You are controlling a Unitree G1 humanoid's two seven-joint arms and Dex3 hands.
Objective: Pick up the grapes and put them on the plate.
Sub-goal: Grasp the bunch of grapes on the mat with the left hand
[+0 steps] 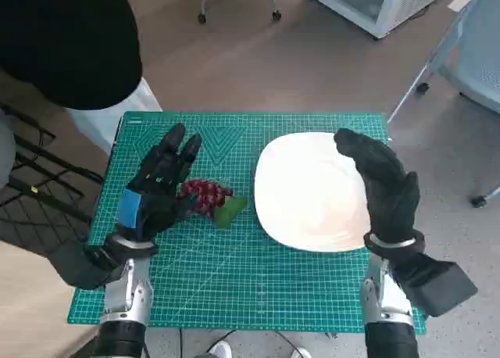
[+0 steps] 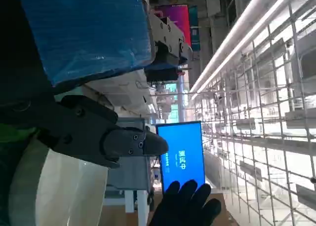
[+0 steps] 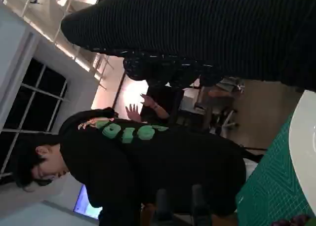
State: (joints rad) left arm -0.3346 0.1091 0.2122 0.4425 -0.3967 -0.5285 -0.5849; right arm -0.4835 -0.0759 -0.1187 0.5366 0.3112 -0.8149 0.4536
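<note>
Seemingly one grapes (image 1: 205,195) bunch lies clear of spread left hand (image 1: 156,187); one plate (image 1: 312,194), right hand (image 1: 387,187) fingers apart.

The counter (image 1: 234,280) was covered by a green cutting mat with a matt, rubbery look and a fine printed grid. The plate (image 1: 312,194) looked smooth and white, with a soft sheen like glazed ceramic or plastic. The grapes (image 1: 205,194) were dark red and slightly glossy, with a flat green leaf. The right hand (image 1: 387,190) wore matt black knitted cloth; the left hand (image 1: 156,190) was hard black plastic under glossy blue tape.
</note>
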